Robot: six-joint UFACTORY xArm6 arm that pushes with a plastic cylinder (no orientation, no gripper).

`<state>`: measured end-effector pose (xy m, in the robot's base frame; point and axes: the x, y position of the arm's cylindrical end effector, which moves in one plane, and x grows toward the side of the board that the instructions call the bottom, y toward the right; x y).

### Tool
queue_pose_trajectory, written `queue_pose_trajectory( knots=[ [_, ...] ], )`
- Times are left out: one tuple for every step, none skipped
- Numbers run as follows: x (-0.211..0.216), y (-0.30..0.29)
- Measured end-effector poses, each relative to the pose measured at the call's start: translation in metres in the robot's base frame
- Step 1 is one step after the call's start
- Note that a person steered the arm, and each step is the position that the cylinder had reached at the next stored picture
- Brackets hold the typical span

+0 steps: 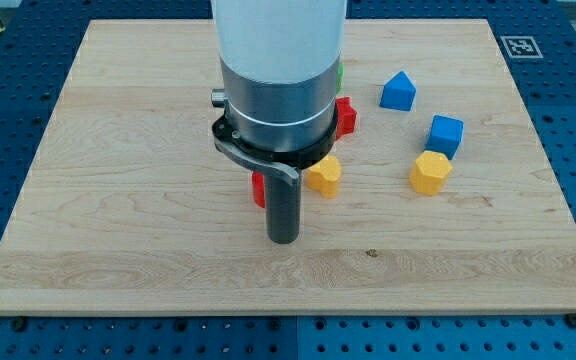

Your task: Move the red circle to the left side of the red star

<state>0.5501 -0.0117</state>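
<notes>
My tip [283, 240] rests on the board just below centre. A red block [258, 189] peeks out on the left side of the rod, mostly hidden behind it; its shape cannot be made out. Another red block [345, 115] shows at the right edge of the arm body, above and right of the tip, also partly hidden. Which one is the circle and which the star cannot be told.
A yellow block [323, 175] lies just right of the rod. A blue block [398, 92], a blue cube [446, 134] and a yellow block [430, 172] lie at the view's right. A green sliver [341, 72] shows beside the arm.
</notes>
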Motion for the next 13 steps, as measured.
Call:
queue_pose_trajectory(
  knots=[
    [-0.005, -0.006],
    [-0.021, -0.006],
    [-0.038, -0.006],
    [-0.053, -0.006],
    [-0.069, -0.006],
    [-0.074, -0.012],
    [-0.073, -0.034],
    [-0.073, -0.062],
    [-0.074, -0.066],
    [-0.083, -0.053],
    [-0.102, -0.041],
    [-0.115, -0.029],
    [-0.115, -0.028]
  ],
)
